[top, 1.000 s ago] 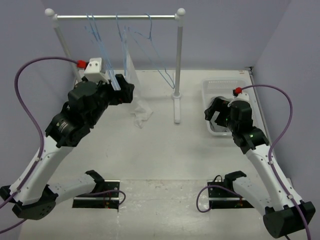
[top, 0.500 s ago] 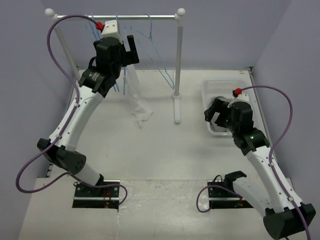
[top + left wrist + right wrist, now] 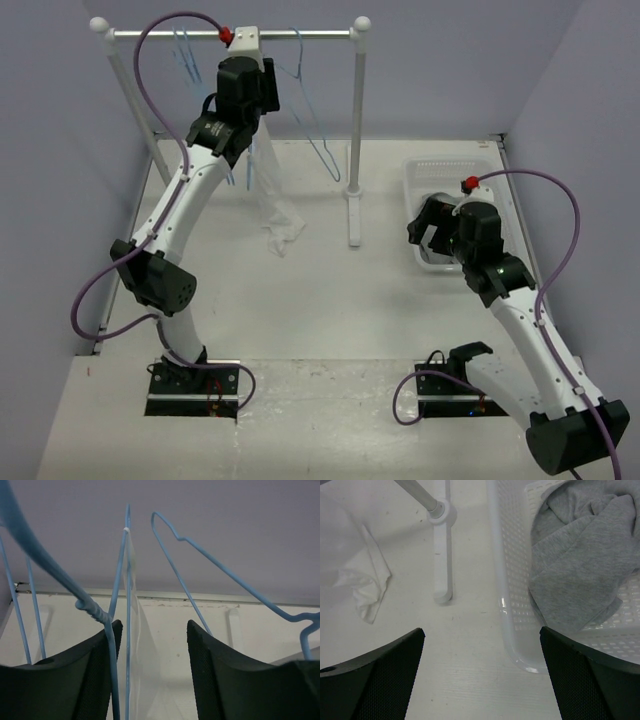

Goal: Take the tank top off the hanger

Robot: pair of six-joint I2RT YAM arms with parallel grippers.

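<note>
Two padded black fingers of the left gripper [image 3: 155, 630] stand about half open up at the silver metal rail [image 3: 310, 34], pinching nothing. In the gap between them, close to the inner face of one finger, hangs the thin light-blue wire hanger [image 3: 128, 580] that carries the thin, see-through white tank top [image 3: 144, 665]. We judge the step in hand to be the approach for a grasp, since the garment is not yet off its wire. From the fingers the fabric falls straight down, and its lower end lies crumpled on the table below them. A bare blue wire hanger [image 3: 225, 571] slants away outside the other finger, and another blue wire [image 3: 92, 611] crosses in front of the near one. We think the next move calls for closing on cloth alone, then drawing the strap off the wire without dragging the neighbours along. The right gripper [image 3: 481, 630] hovers with its fingers parted and nothing between them. Beyond one fingertip sits a white perforated plastic basket [image 3: 506, 605] holding a crumpled grey cloth [image 3: 580, 570], and beyond the other is the foot of the white rack post [image 3: 442, 570]. Under everything lies a white painted table [image 3: 330, 300], boxed in by plain lavender walls [image 3: 450, 80].
</note>
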